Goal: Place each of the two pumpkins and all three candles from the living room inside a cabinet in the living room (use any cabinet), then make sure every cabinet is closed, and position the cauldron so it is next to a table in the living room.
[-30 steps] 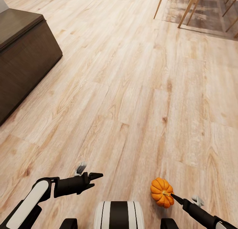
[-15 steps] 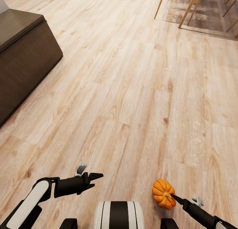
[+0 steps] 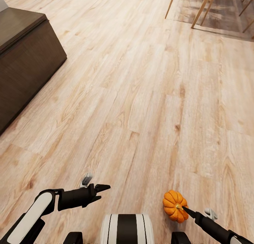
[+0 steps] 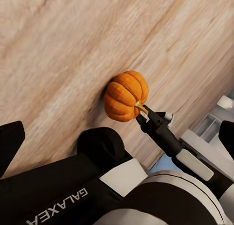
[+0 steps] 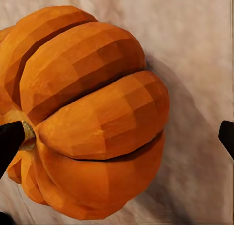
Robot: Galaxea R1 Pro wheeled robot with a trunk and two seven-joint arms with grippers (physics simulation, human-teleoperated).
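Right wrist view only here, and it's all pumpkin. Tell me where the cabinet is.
Observer: In the head view, the cabinet stands ahead on the robot's left, across open floor.
Operator: Report the left gripper.
Observer: The left gripper is open and empty, held low in front of the trunk.

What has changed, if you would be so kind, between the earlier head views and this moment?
The pumpkin at the right gripper has stayed at about the same height in the head view, and the gripper tip with it. The floor, cabinet and chair legs shifted a little, so the camera moved too. The left gripper stayed put, holding nothing.
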